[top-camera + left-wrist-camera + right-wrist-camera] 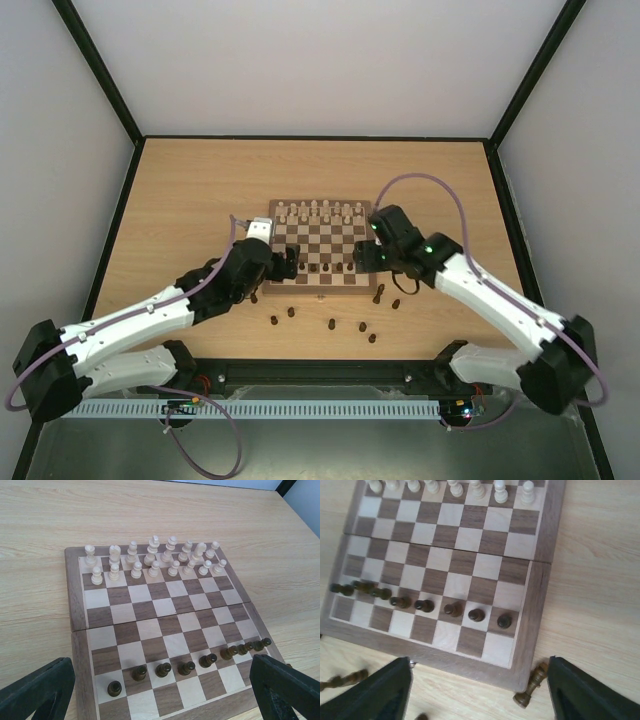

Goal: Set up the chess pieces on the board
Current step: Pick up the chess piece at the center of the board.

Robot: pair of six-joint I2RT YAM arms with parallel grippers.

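**Q:** Where are the tiny dark brown wooden chess pieces (187,668)?

**A:** Eight stand in a row on the second near rank of the square checkered wooden board (75,600). Others are scattered on the light wooden tabletop (180,200) just near of it. Pale cream chessmen (152,555) fill the two far ranks.

**Q:** And the tools?

**A:** The left tool (288,262) is at the board's near left corner and the right tool (371,252) at its right edge. Both have their fingers apart, holding nothing.

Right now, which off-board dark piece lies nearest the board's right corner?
The tipped-over dark piece beside the board's near right corner; other strays sit farther off.
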